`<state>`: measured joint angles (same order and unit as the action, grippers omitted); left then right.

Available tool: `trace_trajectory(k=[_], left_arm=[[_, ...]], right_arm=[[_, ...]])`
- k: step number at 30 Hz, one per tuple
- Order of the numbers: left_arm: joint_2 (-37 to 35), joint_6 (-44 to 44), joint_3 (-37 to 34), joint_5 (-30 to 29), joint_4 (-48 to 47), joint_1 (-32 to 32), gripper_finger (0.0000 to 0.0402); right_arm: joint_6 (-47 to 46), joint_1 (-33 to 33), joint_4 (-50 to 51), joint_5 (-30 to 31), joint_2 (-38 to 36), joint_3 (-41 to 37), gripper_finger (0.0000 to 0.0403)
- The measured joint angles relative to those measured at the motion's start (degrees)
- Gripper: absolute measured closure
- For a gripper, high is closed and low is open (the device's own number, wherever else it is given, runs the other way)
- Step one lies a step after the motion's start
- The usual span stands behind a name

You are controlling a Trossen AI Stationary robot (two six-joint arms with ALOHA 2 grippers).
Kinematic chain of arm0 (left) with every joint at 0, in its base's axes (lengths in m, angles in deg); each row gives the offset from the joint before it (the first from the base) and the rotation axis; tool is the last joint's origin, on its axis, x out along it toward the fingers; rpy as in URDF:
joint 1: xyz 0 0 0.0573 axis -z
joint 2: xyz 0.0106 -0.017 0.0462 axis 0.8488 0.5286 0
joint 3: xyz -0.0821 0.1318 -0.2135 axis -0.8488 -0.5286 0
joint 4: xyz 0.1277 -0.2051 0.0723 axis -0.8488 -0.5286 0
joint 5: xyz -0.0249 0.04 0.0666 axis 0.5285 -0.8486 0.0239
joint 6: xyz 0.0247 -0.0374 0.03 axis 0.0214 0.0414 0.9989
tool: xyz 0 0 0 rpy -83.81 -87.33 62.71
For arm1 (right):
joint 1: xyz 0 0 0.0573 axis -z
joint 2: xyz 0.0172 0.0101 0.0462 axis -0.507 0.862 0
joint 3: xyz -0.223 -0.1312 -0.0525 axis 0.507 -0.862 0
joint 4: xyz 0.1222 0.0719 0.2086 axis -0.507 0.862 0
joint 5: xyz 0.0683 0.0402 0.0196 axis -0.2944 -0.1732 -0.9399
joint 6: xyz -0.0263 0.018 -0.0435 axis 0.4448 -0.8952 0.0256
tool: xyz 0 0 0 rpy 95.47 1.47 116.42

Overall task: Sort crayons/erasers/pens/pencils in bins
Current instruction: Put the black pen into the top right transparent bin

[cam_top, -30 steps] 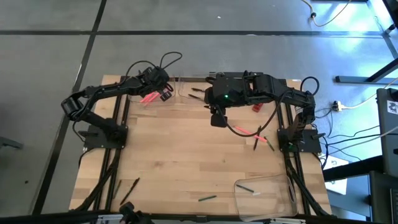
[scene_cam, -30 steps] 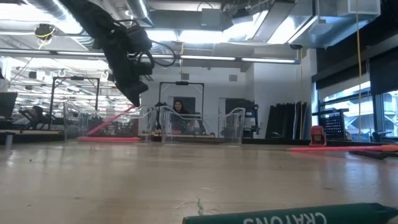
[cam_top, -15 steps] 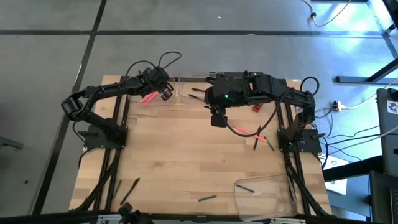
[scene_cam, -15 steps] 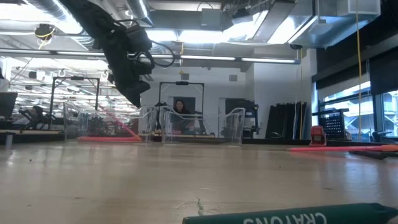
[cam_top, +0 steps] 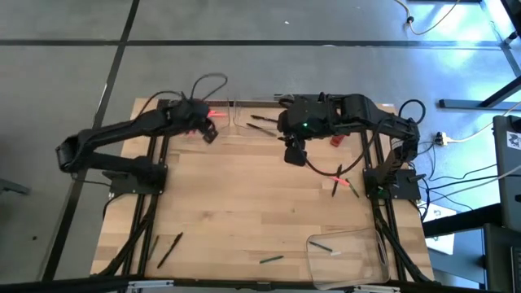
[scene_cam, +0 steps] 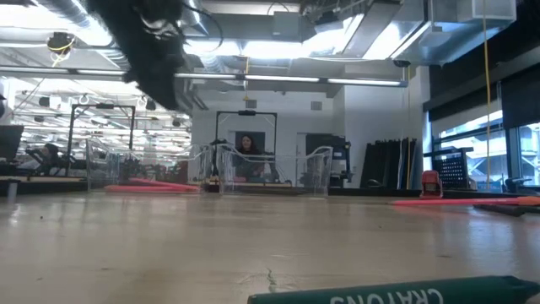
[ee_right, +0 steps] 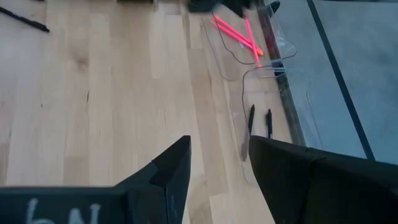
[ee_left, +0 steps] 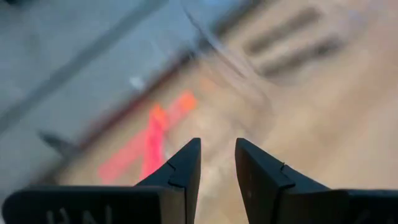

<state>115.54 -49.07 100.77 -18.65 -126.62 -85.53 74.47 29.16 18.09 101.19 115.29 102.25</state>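
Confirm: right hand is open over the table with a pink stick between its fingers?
Not quite. The right hand is open over the table, but nothing is between its fingers: the right wrist view shows only bare wood in the gap. The pink sticks lie farther off, near the left hand.

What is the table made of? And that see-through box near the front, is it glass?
The table looks like wood: pale planks with grain lines and joins, in a smooth, faintly shiny finish. The see-through box is more likely clear plastic than glass: thin walls, rounded corners, glossy glare, the wood showing through. The look alone cannot rule out glass. One small stick lies inside it.
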Motion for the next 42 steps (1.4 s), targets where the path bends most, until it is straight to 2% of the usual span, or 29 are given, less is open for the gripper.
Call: trace_trajectory(k=[8,13,16,24,28,35,42], left_arm=[[-6.18,-26.32,-0.02,10.14,-24.02,17.09,0.031],[-6.07,-43.6,-0.02,19.12,-30.03,30.06,0.031],[-5.8,-54.67,-0.02,23.69,-29.63,37.64,0.031],[-2.22,-78.91,-0.02,25.87,-25.02,57.31,0.031],[0.6,-86.92,-0.02,26.31,-19.59,64.3,0.031],[7.91,-96.25,-0.02,26.26,-15.16,73.22,0.031],[15.65,-97.1,-0.02,23.91,-12.13,77.23,0.031]], right_arm=[[0.02,0.0,0.1,-0.01,-0.13,-0.02,0.0238],[0.02,0.0,0.08,-0.01,-0.13,-0.02,0.0238],[-0.26,-0.02,0.1,-0.04,-0.13,-0.02,0.0238],[-0.39,-0.11,0.03,-0.42,-0.15,-0.02,0.0238],[-0.29,-0.13,0.01,-5.18,-0.15,-0.02,0.0238],[1.34,-0.15,-0.04,-13.33,-0.15,-0.04,0.0238],[1.3,-0.15,-0.1,-13.73,-0.15,-0.05,0.0238]])
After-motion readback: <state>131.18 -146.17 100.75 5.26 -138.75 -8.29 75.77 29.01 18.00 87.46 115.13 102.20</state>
